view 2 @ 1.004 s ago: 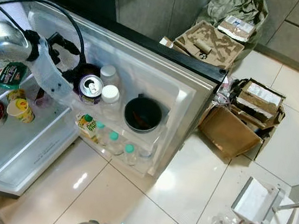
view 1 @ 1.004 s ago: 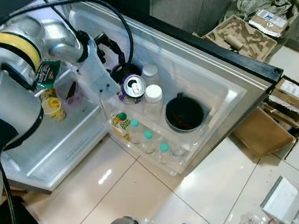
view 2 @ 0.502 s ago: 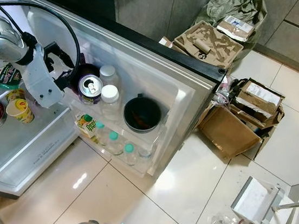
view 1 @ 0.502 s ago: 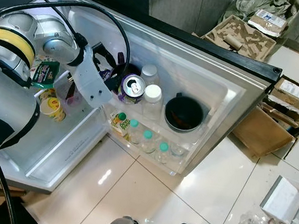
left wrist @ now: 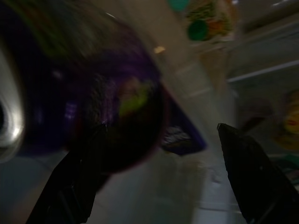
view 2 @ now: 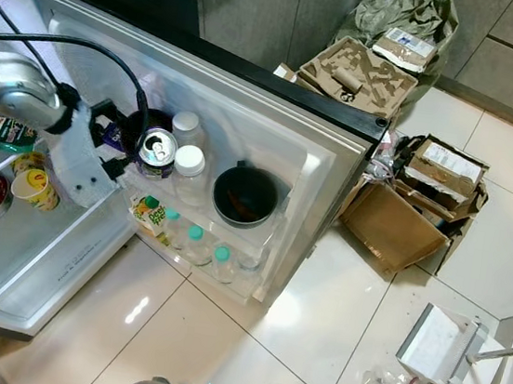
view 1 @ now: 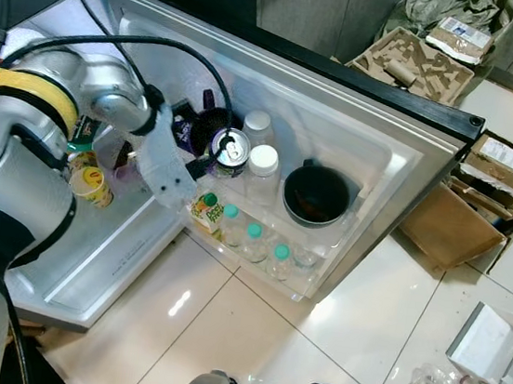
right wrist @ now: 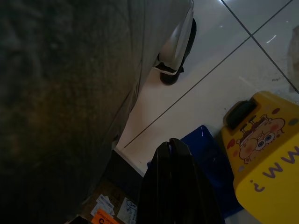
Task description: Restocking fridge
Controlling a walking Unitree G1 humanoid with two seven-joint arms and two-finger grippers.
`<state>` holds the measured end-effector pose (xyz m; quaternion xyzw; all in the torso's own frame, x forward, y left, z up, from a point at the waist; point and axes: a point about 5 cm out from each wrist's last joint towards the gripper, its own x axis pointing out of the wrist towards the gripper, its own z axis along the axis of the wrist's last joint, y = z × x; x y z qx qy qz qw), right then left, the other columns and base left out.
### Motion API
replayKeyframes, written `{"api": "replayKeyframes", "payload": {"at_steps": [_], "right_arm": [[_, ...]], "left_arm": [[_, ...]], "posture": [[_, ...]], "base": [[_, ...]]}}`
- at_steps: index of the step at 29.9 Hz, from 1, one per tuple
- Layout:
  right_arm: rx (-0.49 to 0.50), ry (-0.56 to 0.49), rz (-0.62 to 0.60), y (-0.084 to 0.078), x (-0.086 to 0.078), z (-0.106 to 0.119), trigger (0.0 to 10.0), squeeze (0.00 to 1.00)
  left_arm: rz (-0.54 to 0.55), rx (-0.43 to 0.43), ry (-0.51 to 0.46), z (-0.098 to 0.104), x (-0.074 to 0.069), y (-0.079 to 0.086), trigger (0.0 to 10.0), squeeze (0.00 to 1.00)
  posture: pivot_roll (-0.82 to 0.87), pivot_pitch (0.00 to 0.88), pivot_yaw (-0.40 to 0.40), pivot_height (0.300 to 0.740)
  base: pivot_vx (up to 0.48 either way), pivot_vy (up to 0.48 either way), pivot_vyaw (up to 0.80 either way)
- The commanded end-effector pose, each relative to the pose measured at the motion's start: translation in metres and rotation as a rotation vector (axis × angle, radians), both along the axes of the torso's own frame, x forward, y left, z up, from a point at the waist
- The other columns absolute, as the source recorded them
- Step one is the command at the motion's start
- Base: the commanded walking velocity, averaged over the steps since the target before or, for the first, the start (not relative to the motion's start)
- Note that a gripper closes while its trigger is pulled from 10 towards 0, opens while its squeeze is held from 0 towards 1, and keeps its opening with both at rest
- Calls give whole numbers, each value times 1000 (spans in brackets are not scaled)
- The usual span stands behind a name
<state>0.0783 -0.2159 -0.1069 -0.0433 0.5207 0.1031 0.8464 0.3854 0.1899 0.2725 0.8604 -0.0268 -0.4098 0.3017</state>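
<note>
1. The left gripper (view 1: 192, 126) is reaching into the open fridge door (view 1: 373, 159), at the top door shelf.
2. Its fingers (left wrist: 252, 177) are standing apart in the left wrist view, with a dark purple mug and a purple packet lying between them, blurred; I cannot tell whether they are touching either.
3. A silver-topped can is standing on that shelf just beside the gripper, towards the robot's right.
4. Two white-capped bottles (view 1: 261, 169) are standing next to this can, and a black pot (view 1: 316, 195) is sitting further right.
5. Small green-capped bottles (view 1: 253, 238) are lining the lower door shelf.
6. The right gripper (right wrist: 175, 186) is hanging low with its fingers together, above a yellow container (right wrist: 266, 154) on the tiled floor (right wrist: 210, 84).
</note>
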Motion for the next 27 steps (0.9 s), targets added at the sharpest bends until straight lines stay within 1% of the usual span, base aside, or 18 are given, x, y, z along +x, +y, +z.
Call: {"api": "replayKeyframes", "payload": {"at_steps": [1, 5, 14, 18, 27], "right_arm": [[20, 102, 14, 14, -22, -8, 10000, 0], [19, 102, 11, 14, -22, -8, 10000, 0], [20, 105, 9, 15, -23, -8, 10000, 0], [21, 104, 7, 16, -23, -9, 10000, 0], [20, 104, 3, 16, -24, -9, 10000, 0]], "left_arm": [[-47, 15, -22, -1, 2, -10, 10000, 0], [-66, 24, -41, 0, 3, -12, 10000, 0], [-79, 52, -76, 4, 4, -9, 10000, 0], [-87, 91, -119, 1, 7, -4, 10000, 0], [-104, 118, -178, -7, 11, -1, 10000, 0]], "posture": [[39, 253, 92, 740], [39, 253, 92, 740], [44, 258, 98, 740], [44, 258, 98, 740], [42, 262, 99, 740]], "base": [[0, 0, 0], [0, 0, 0], [0, 0, 0], [0, 0, 0], [0, 0, 0]]}}
